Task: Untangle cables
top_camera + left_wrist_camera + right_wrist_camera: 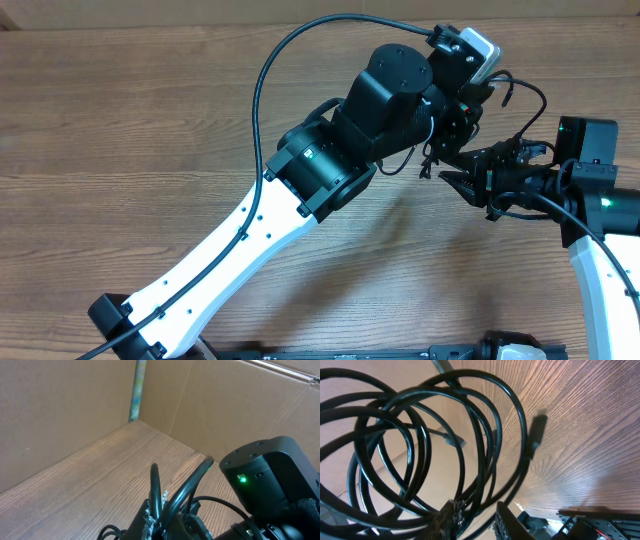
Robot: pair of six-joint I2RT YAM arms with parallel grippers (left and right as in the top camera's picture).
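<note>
Left gripper [447,128]: being held closed on the cables [521,435], above the far right part of the counter [150,120].
Right gripper [477,522]: being pointed left, just beside the left gripper; its fingers [451,521] are being kept a little apart with cable strands running between them. Whether the strands are being pinched cannot be told.
Cables: being held up off the counter between the two grippers, in a coil of several overlapping black loops; a small plug end [454,440] is being shown inside the loops.
Counter: wood-grained, being bordered on the far side by cardboard walls [60,405].
</note>
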